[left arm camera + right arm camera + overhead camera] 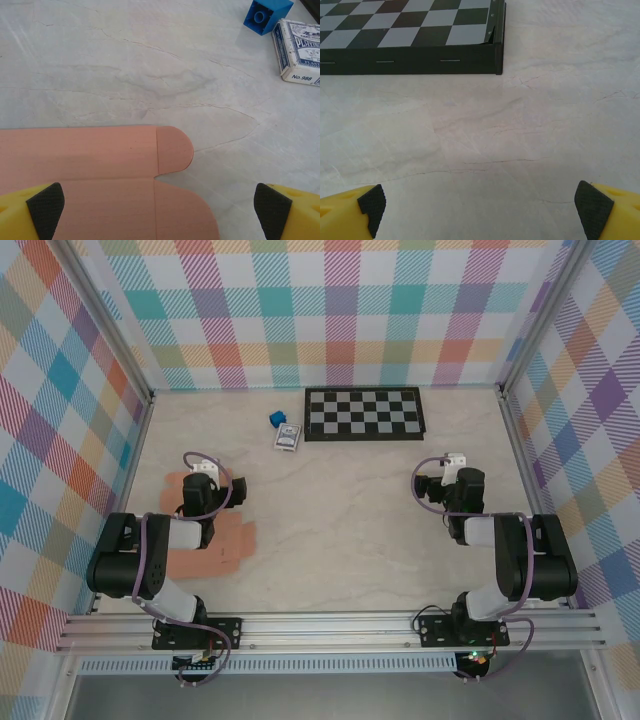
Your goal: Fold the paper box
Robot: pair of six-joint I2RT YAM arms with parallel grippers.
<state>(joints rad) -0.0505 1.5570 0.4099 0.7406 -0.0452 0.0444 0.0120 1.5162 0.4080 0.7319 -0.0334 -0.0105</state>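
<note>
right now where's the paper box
Seen from above, the paper box lies flat on the left of the table, partly under the left arm, nearer than the blue cube and card pack. The open left end effector hovers over it.

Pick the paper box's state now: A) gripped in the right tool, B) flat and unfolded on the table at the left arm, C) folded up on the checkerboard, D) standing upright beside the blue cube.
B: the paper box lies flat on the table, flaps spread, with the open left tool over it, gripping nothing.
</note>
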